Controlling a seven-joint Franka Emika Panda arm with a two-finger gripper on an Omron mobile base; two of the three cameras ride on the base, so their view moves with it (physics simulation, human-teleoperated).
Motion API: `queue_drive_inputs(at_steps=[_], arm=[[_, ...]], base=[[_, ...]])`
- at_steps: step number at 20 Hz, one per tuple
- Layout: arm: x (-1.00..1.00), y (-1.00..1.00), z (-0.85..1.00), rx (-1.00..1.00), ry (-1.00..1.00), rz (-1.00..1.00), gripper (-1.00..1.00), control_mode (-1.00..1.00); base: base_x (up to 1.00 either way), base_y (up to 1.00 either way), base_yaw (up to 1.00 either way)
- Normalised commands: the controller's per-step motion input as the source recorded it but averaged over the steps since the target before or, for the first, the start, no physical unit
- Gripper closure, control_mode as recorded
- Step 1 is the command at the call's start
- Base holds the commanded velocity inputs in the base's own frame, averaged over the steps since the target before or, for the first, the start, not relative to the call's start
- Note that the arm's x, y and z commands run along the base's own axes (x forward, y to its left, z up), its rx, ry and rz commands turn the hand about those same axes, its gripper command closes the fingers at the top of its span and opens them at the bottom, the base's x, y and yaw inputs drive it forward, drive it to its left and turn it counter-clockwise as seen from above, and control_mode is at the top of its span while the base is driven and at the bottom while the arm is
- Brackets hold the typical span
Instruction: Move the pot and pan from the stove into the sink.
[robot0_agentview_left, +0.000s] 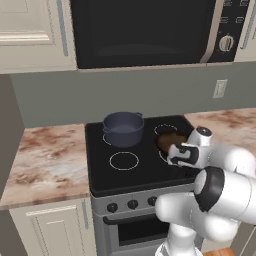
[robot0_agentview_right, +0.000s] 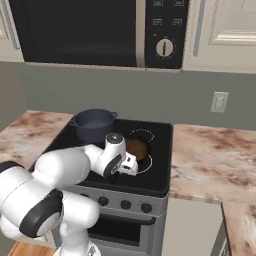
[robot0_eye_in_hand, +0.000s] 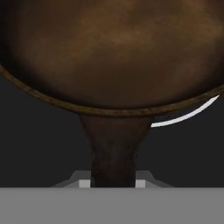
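Gripper (robot0_agentview_left: 172, 156) low over the front right of the stove (robot0_agentview_left: 100, 170), at the near end of the pan's handle (robot0_eye_in_hand: 114, 151). Handle running straight down between the fingertips in the hand view, fingers themselves showing on each side of it; cannot tell whether clenched on it or loose. Same gripper (robot0_agentview_right: 131, 165) seen from the right base view, just in front of the pan (robot0_agentview_right: 136, 147).

Pan (robot0_agentview_left: 169, 140) flat on the front right burner, brown inside (robot0_eye_in_hand: 113, 52) up, a white arc of burner ring (robot0_eye_in_hand: 188, 116) peeking out beside its rim. Handle pointing toward the stove's front edge.

Pot (robot0_agentview_left: 123, 128) upright on the back left burner, well apart from the pan; also visible (robot0_agentview_right: 93, 124) from the right. Front left burner ring (robot0_agentview_left: 124, 160) bare.

Black knobs (robot0_agentview_left: 132, 204) along the range front. Marbled counter (robot0_agentview_left: 45, 160) on both sides of the stove, microwave (robot0_agentview_left: 145, 30) above, wall outlet (robot0_agentview_right: 218, 101) to the right.
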Motion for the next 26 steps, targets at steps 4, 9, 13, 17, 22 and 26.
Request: queue_drive_inputs(at_steps=[4, 9, 13, 17, 22, 26], arm=[[0.0, 0.0, 0.55, 0.03, -0.01, 0.02, 1.0, -1.0], [0.0, 0.0, 0.54, 0.02, -0.06, 0.05, 1.0, -1.0], [-0.02, 0.0, 0.53, 0.02, -0.08, 0.09, 1.0, -1.0], [-0.12, 0.0, 0.51, 0.02, -0.05, 0.11, 1.0, -1.0], [-0.19, 0.0, 0.42, 0.0, -0.06, 0.11, 1.0, -1.0], [-0.21, 0.0, 0.41, 0.0, -0.05, 0.1, 1.0, -1.0]], base=[[0.0, 0.0, 0.0], [0.0, 0.0, 0.0], [0.0, 0.0, 0.0], [0.0, 0.0, 0.0], [0.0, 0.0, 0.0], [0.0, 0.0, 0.0]])
